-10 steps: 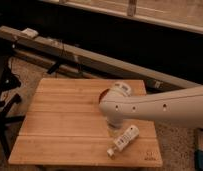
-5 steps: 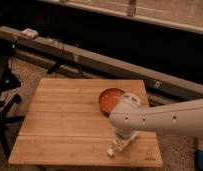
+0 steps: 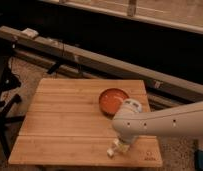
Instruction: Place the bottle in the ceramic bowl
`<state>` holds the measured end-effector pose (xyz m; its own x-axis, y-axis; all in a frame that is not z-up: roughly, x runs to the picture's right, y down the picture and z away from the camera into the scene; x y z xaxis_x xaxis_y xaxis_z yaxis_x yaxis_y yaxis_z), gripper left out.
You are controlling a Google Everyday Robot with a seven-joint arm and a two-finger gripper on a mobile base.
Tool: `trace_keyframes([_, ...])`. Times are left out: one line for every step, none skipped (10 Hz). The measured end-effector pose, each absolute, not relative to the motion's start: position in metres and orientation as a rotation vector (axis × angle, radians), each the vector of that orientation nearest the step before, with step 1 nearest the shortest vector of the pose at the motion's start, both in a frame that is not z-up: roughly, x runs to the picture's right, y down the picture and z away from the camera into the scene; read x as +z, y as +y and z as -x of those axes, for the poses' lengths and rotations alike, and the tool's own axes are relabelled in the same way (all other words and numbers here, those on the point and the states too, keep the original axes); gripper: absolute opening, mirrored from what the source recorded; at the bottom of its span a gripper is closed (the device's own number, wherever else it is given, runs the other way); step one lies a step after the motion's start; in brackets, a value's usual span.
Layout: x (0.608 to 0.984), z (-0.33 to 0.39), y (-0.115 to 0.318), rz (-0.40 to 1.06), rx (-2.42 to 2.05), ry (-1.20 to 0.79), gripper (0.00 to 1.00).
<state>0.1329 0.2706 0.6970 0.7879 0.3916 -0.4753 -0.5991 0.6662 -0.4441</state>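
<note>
bottle [image 3: 113, 150] lies just under gripper [image 3: 123, 145], near table [image 3: 60, 125] edge.

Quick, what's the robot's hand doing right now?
Gripper: low over the small white plastic bottle on the wooden table; open or closed cannot be told.

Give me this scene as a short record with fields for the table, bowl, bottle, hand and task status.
table: wooden
ceramic bowl: orange-red, right of centre, nothing seen inside
hand: low near the table's front edge, on arm reaching in from the right
bottle: white, beneath the hand, mostly hidden
status: bottle not in the ceramic bowl
</note>
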Motion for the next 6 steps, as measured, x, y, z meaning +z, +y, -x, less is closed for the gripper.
trace_keyframes([0.699, -0.134, 0.273, 0.627, 0.575, 0.367, 0.65])
trace_keyframes([0.702, -0.137, 0.278, 0.634, 0.578, 0.385, 0.65])
trace_keyframes([0.704, -0.138, 0.281, 0.638, 0.578, 0.398, 0.65])
trace_keyframes([0.706, -0.138, 0.283, 0.641, 0.577, 0.409, 0.65])
trace_keyframes([0.709, -0.14, 0.285, 0.642, 0.574, 0.423, 0.65])
trace_keyframes([0.713, -0.139, 0.288, 0.644, 0.566, 0.442, 0.65])
